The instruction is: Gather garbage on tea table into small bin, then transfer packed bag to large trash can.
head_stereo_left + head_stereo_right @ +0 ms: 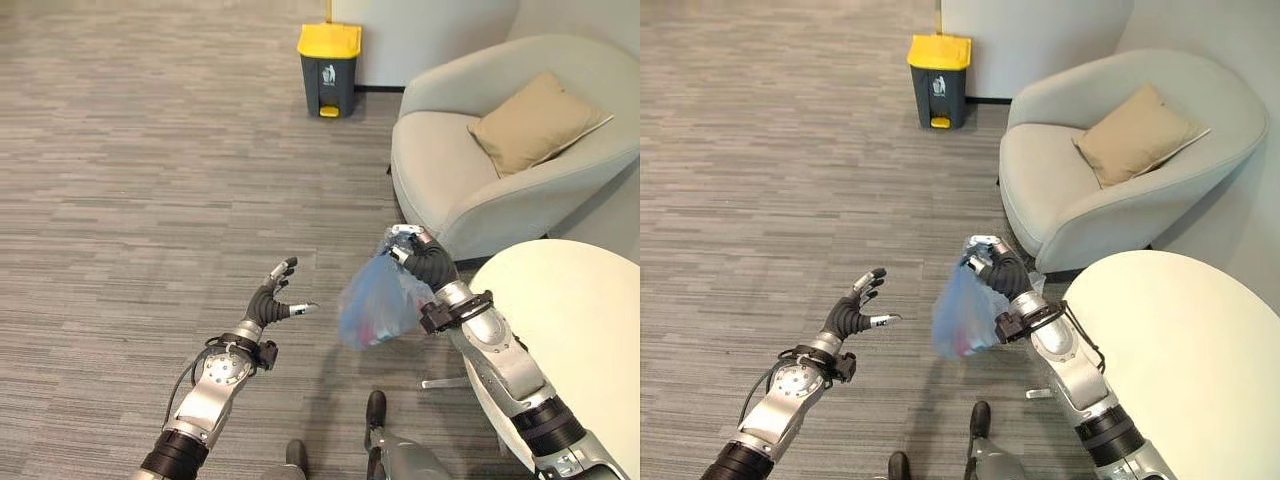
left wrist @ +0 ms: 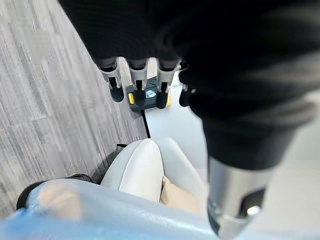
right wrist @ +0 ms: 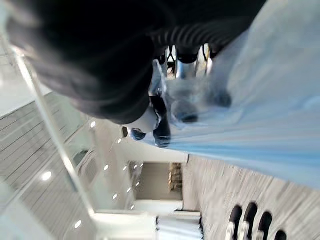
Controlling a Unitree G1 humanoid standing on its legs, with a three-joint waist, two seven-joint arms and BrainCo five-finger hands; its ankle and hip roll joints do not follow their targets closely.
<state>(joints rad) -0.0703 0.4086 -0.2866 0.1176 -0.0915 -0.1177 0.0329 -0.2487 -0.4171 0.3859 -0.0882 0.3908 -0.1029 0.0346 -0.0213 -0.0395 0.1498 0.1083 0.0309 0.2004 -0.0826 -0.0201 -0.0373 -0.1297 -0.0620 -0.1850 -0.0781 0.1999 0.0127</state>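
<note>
The left hand [image 1: 268, 303] hovers empty, fingers spread; the right hand [image 1: 428, 262] pinches the gathered neck of the packed blue bag [image 1: 374, 303], hanging beside the pale surface [image 1: 580, 330]; the yellow-lidded trash can [image 1: 329, 68] stands well apart, so thin film could slip loose in carrying.

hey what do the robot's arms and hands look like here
Both arms are silver-grey metal with black ribbed bands near the elbow. Each robot hand, left and right, has a dark ribbed cover over its back and wrist, and silver fingers with dark tips. A black strap rings the right wrist; black fittings sit at the left.
</note>
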